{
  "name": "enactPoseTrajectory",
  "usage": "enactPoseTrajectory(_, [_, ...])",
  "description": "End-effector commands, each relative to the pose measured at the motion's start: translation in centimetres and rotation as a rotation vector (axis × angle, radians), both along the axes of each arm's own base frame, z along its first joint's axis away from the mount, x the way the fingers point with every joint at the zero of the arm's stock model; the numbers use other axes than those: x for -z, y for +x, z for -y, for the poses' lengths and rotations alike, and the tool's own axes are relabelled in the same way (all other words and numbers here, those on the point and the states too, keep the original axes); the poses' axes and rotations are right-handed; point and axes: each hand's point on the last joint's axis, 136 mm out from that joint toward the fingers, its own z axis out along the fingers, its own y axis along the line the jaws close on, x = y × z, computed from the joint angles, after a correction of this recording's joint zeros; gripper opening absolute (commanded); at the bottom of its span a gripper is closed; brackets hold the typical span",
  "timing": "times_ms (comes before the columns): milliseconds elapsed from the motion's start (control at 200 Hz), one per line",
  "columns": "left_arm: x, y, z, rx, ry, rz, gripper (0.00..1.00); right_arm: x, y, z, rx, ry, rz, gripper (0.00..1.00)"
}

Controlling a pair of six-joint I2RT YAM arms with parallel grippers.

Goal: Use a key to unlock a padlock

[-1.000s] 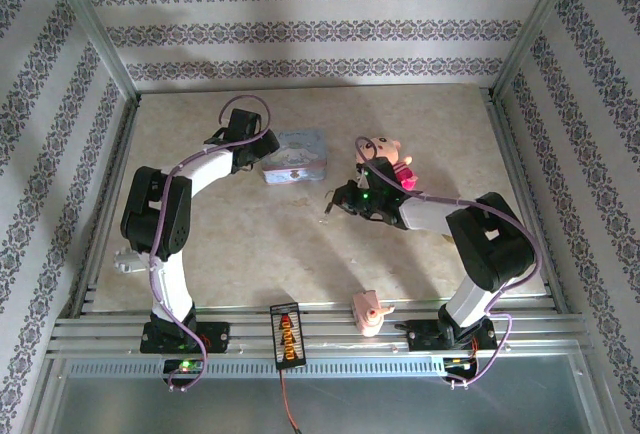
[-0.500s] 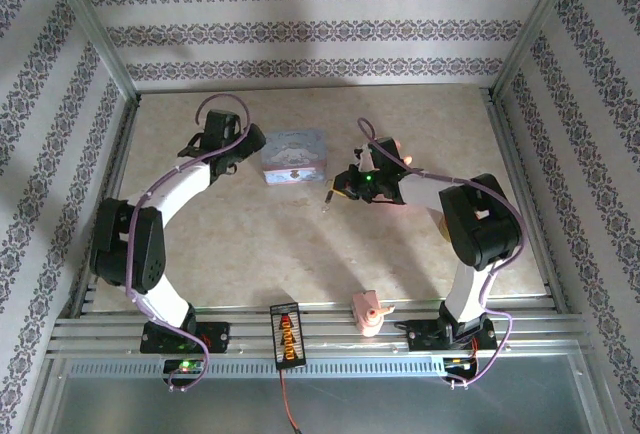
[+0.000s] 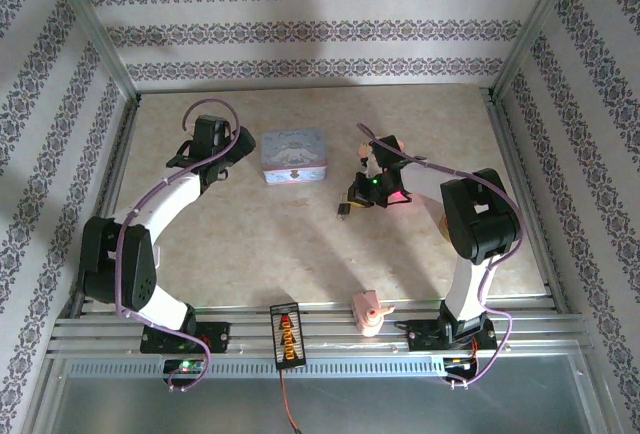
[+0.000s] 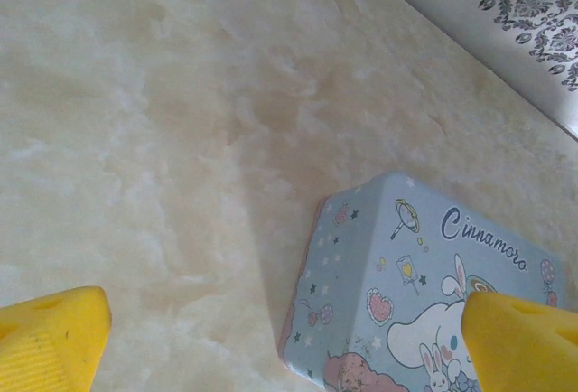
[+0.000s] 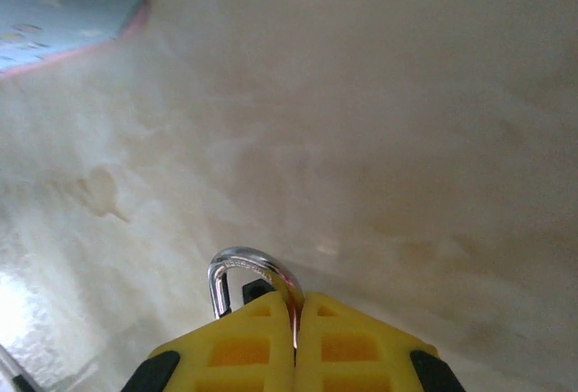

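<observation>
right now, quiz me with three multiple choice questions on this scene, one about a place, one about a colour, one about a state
1. Where is the blue tin?
A. at the near edge by the arm bases
B. on the table between the left claw and the right claw
C. held up in a claw

2. What colour are the claw fingers?
A. yellow
B. red
C. green

3. What is the right claw doing?
A. wide open above the tin
B. open and holding nothing
C. shut on the padlock

Answers:
1 B, the top view shows the tin lying flat between the two claws.
2 A, both wrist views show yellow fingers.
3 C, the right wrist view shows the fingers pressed together with the padlock's silver loop sticking out past them.
</observation>
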Motion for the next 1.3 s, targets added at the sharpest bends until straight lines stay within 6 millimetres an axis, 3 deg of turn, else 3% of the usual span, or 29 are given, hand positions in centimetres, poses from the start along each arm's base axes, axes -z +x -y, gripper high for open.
enactPoseTrajectory(0, [-0.3,-0.5,-1.3,-0.044,0.008,0.005,0.99,-0.7,-0.2,1.3,-0.028,-0.092,0.017,0.0])
enactPoseTrajectory(270, [-0.4,-0.9,-1.8,-0.057,0.01,0.008,0.99,-0.4,-0.4,1.5,-0.043,-0.169,0.032,0.0])
enactPoseTrajectory(610, [0.0,-1.3,-2.4,-0.073,0.012,-0.004,0.99,-1.1,1.4,0.5,-0.065,-0.274,0.077,0.0])
enactPoseTrajectory(1210, [0.3,-1.8,-3.4,-0.095,0.014,-0.009,0.99,0.3,2.7,1.9,-0.091,-0.502,0.076,0.01])
enactPoseTrajectory(1294, [0.3,-1.7,-3.5,-0.097,0.014,-0.009,0.99,0.5,2.8,1.9,-0.098,-0.51,0.074,0.06])
